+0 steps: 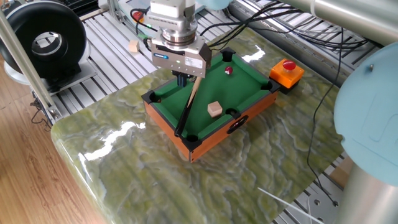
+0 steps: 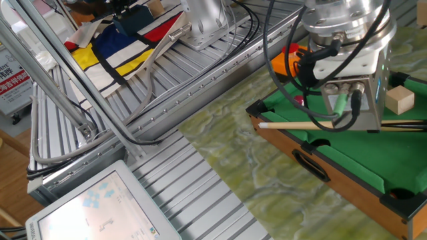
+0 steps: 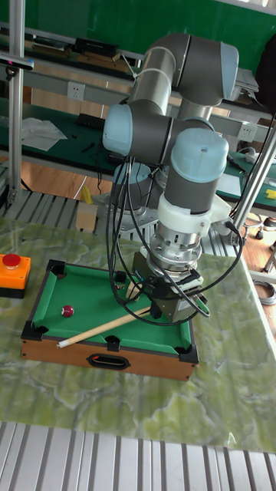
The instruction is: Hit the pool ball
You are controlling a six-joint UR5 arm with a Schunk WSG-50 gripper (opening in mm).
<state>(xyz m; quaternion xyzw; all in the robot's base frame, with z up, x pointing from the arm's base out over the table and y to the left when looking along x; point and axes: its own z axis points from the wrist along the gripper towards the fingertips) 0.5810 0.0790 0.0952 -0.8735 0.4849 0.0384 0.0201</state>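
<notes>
The pool ball [image 1: 228, 70] is a tiny dark-red ball on the green felt of the small pool table [image 1: 166, 121], near its far end. In the tall fixed view the pool ball [image 3: 67, 311] lies just beyond the cue tip. My gripper [image 1: 181, 78] hangs over the table's left part, shut on a wooden cue stick [image 1: 186, 111] that slants across the felt. The cue stick [image 3: 100, 328] runs from my gripper [image 3: 162, 308] toward the table's front left corner. In the other fixed view the gripper body and its cables hide most of the ball.
A tan wooden cube [image 1: 215, 109] sits on the felt near a side pocket. A red button on an orange box [image 1: 286, 71] stands just past the table's far corner. Cables trail behind the arm, and another small cube [image 1: 132, 46] lies on the metal slats.
</notes>
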